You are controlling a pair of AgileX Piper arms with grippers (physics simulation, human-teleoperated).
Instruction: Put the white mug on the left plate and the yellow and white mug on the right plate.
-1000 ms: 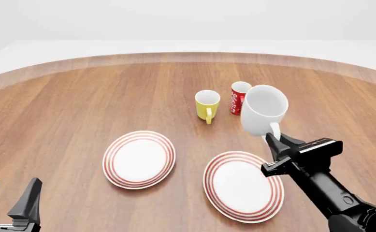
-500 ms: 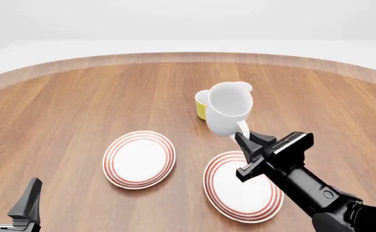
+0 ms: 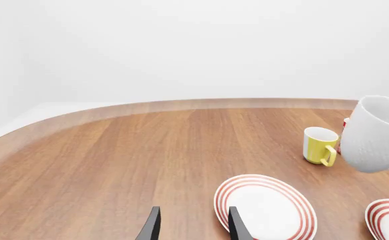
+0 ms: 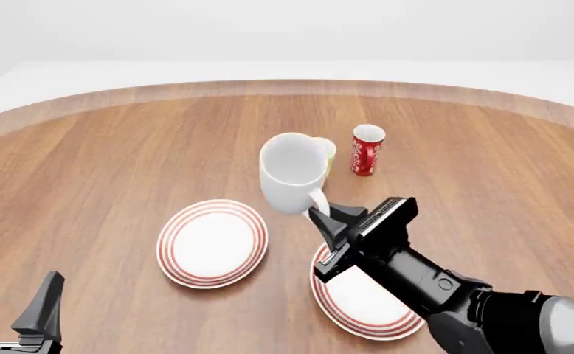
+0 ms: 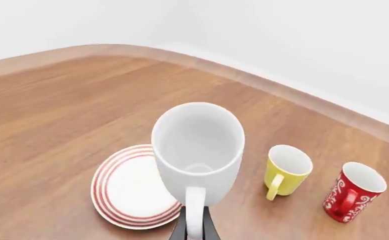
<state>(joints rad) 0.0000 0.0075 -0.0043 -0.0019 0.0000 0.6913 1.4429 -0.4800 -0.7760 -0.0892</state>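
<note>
The white mug (image 4: 292,173) hangs above the table, upright, with my right gripper (image 4: 324,214) shut on its handle. It hovers between the two plates, beyond the right edge of the left plate (image 4: 211,243). The right arm crosses part of the right plate (image 4: 351,302). Only a sliver of the yellow and white mug (image 4: 328,151) shows behind the white mug; the right wrist view gives it whole (image 5: 286,170), standing on the table. My left gripper (image 4: 13,299) rests open at the near left corner, nothing between its fingers.
A red-and-white mug stands upright just right of the yellow and white mug. The table's curved far edge (image 4: 287,87) runs across the back. The left wrist view shows the left plate (image 3: 264,207) close ahead of the left gripper (image 3: 193,227).
My right gripper has carried the white mug leftward, from in front of the red mug to beside the left plate, so it now covers the yellow mug. The left arm has not moved.
</note>
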